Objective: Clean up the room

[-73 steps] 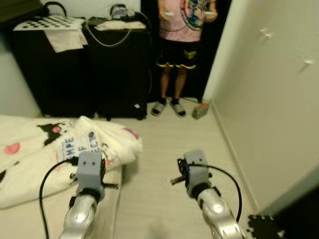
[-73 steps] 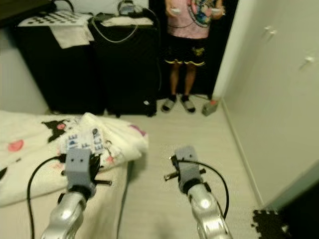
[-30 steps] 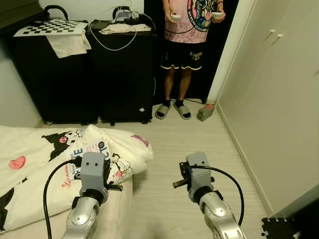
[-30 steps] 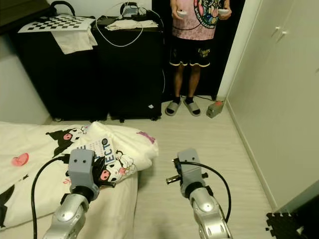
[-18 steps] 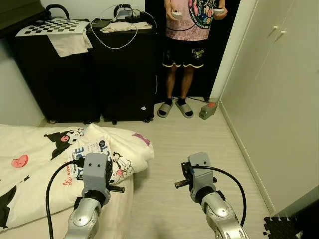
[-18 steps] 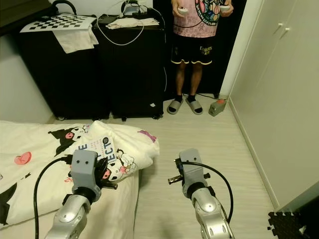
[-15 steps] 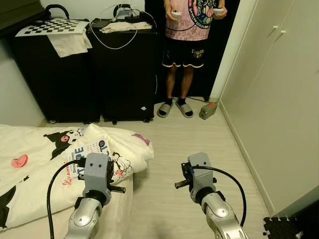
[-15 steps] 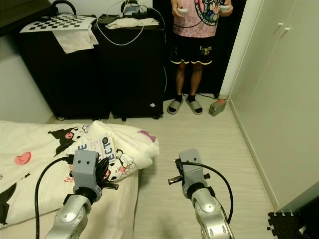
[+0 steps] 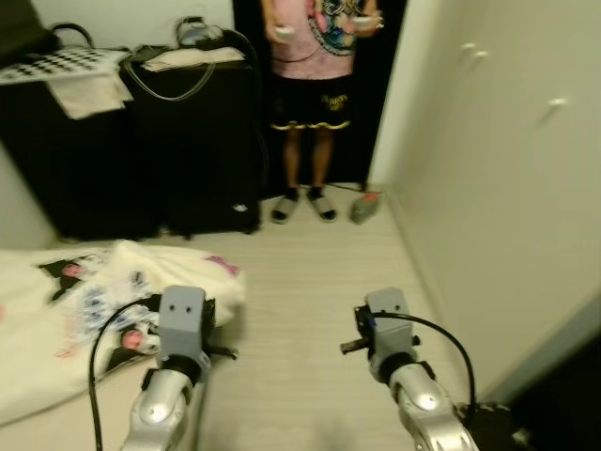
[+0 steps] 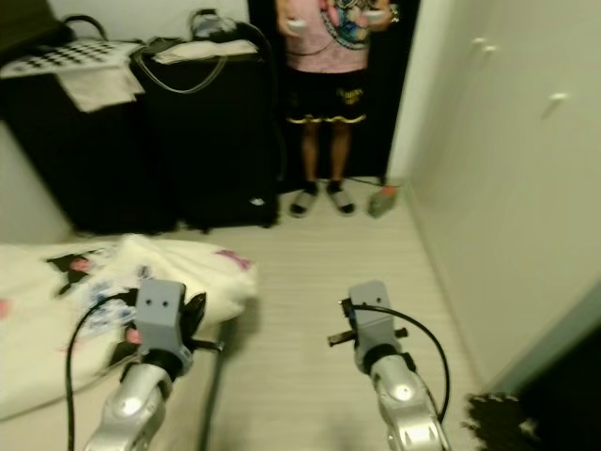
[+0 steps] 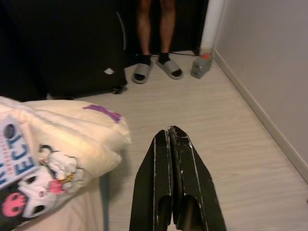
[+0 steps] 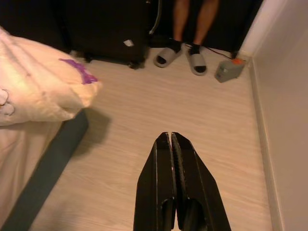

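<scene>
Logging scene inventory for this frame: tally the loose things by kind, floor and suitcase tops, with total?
Black suitcases: 2
Slippers, worn by the person: 2
Small grey box with orange top on the floor: 1
Checkerboard sheet: 1
Printed blanket on the bed: 1
Total: 7

Two silver arms rise from the lower edge of the head views; the left arm (image 9: 160,413) at lower left and the right arm (image 9: 424,418) at lower right are rounded, glossy metal; each ends in a boxy grey wrist housing (image 9: 182,318) with two small dark dots on its face; a black cable (image 9: 98,352) loops from each housing back along the arm; in the wrist views the left gripper (image 11: 169,139) and right gripper (image 12: 171,142) show long, tapered black fingers, pressed together, slightly scuffed along their edges.
</scene>
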You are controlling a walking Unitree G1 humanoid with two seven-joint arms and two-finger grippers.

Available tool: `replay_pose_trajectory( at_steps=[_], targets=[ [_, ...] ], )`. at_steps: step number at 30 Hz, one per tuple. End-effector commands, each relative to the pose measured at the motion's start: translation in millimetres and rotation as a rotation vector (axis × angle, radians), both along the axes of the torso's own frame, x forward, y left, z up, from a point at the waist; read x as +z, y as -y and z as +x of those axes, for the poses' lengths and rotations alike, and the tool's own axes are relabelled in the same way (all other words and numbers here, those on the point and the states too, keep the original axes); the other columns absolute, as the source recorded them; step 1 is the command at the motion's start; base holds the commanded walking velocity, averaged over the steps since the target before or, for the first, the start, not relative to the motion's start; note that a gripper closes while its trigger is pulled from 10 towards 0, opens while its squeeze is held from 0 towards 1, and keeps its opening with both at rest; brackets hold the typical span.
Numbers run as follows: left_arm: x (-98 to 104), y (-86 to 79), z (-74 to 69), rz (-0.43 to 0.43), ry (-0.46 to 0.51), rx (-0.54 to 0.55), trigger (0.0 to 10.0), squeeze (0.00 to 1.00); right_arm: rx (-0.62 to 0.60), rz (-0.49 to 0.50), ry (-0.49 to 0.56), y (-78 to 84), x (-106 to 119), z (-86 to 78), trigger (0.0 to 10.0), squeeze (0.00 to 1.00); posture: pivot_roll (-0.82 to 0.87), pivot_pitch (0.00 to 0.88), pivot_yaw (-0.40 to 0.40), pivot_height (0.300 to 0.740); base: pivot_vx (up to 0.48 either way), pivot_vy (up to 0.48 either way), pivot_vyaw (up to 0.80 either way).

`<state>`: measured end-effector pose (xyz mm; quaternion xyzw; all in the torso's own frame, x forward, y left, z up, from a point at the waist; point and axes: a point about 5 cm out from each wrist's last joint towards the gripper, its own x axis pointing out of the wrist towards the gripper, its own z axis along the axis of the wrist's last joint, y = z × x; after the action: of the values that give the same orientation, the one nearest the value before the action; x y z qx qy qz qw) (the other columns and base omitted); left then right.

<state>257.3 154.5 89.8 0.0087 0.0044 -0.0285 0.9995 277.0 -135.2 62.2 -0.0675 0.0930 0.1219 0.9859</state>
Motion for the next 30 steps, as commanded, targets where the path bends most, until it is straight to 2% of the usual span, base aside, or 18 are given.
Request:
replay_pose_trajectory(
  at_steps=[1,12,16,30],
  targets=[
    [-4.3,-5.2,-2.0,0.025,-0.027,0.010,10.0,0.00,0.008,0.013,-0.012,-4.3,-1.6,-2.0,10.0,0.00,-0.05,0.091,-0.026,0.740,0.000,0.000,0.00],
    [-4.8,-2.4,-1.4,0.037,-0.030,-0.002,10.0,0.00,0.003,0.013,-0.016,-3.9,-1.5,-1.6,10.0,0.00,-0.06,0.092,-0.024,0.740,0.000,0.000,0.00],
    [-6.0,-4.2,-1.3,0.034,-0.036,0.014,10.0,0.00,0.040,-0.027,-0.012,-5.9,-1.5,-1.6,10.0,0.00,-0.06,0.092,-0.024,0.740,0.000,0.000,0.00],
    [-7.2,-4.8,-1.2,0.039,-0.041,0.018,10.0,0.00,0.067,-0.042,-0.013,-8.6,-2.3,-2.1,10.0,0.00,-0.06,0.093,-0.024,0.740,0.000,0.000,0.79]
  ],
)
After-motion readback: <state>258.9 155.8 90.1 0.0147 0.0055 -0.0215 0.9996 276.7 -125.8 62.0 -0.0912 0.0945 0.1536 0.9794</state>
